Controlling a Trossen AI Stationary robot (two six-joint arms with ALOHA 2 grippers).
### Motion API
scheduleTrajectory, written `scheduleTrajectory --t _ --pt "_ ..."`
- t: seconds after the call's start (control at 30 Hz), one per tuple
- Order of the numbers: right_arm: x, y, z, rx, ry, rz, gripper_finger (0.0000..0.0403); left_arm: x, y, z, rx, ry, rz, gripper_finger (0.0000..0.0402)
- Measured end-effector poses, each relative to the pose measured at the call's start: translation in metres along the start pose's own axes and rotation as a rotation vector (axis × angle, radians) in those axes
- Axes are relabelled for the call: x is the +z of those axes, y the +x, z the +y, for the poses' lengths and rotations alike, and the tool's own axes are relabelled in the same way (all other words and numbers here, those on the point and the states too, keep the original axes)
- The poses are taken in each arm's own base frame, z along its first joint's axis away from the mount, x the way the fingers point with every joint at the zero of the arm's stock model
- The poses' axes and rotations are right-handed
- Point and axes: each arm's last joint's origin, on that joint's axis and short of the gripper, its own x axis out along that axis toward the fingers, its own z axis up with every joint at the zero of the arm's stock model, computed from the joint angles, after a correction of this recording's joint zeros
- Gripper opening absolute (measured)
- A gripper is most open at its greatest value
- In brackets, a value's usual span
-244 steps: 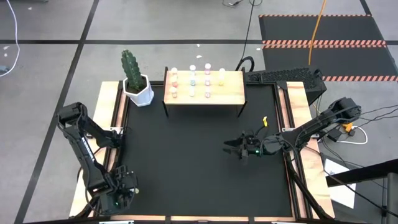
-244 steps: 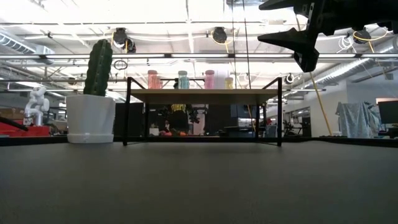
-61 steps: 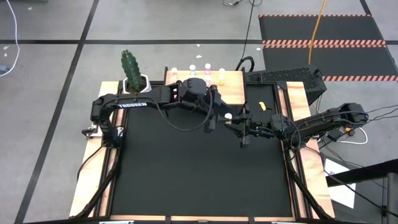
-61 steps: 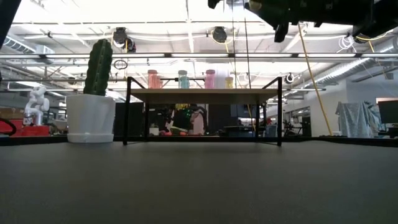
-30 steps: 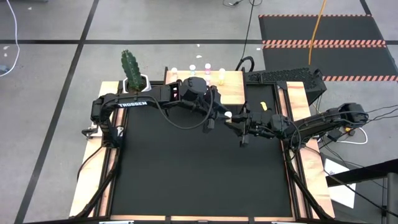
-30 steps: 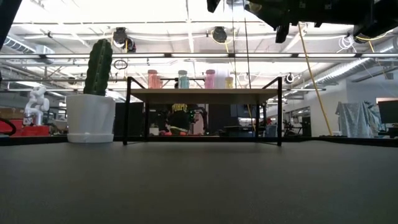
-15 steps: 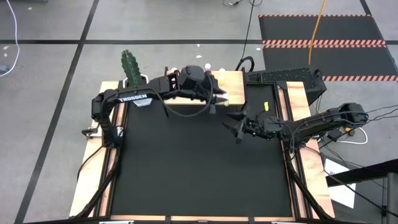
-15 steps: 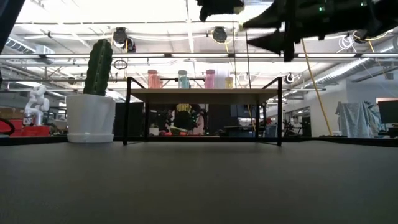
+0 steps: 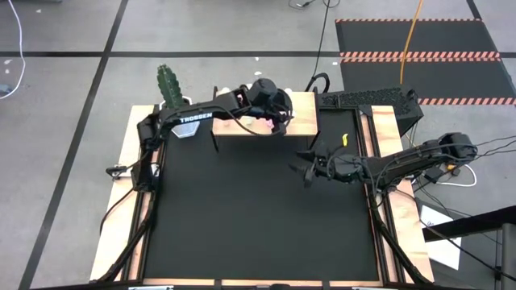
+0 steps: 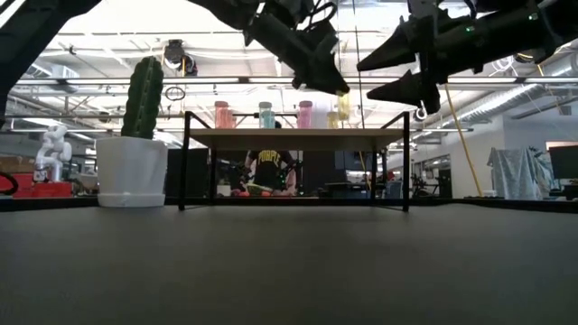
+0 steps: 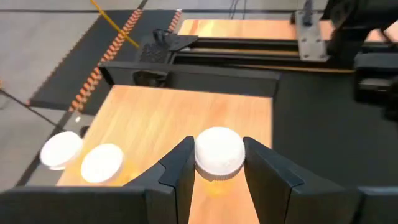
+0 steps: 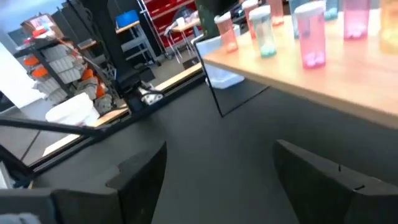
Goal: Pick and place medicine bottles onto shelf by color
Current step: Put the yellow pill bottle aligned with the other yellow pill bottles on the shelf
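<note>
Yellow bottle [image 11: 218, 152] now in left claw [image 11: 217, 163] over shelf [image 9: 300, 121]; right claw [image 9: 304, 167] opened

Bright overhead glare washes out the ceiling above the shelf [image 10: 294, 139]; arms beneath it go silhouette-dark, and bottles [image 12: 310, 32] on it blur softly.

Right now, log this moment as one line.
phase: placing | left gripper: over shelf, jaws shut on yellow bottle | right gripper: empty, jaws open, above mat in front of the shelf
</note>
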Motion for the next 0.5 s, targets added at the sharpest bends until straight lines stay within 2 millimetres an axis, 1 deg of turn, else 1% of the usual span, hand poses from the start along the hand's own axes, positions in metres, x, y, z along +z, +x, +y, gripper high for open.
scheduleTrajectory --t 0.23,0.5 --pt "-0.006 -0.001 0.0 -0.011 -0.018 0.049 0.0288 -0.001 0.0 0.005 0.049 0.097 0.005 0.0126" --pt "-0.007 -0.001 -0.001 -0.016 -0.042 0.056 0.0288 -0.003 -0.001 0.015 0.054 0.054 0.007 0.0127"
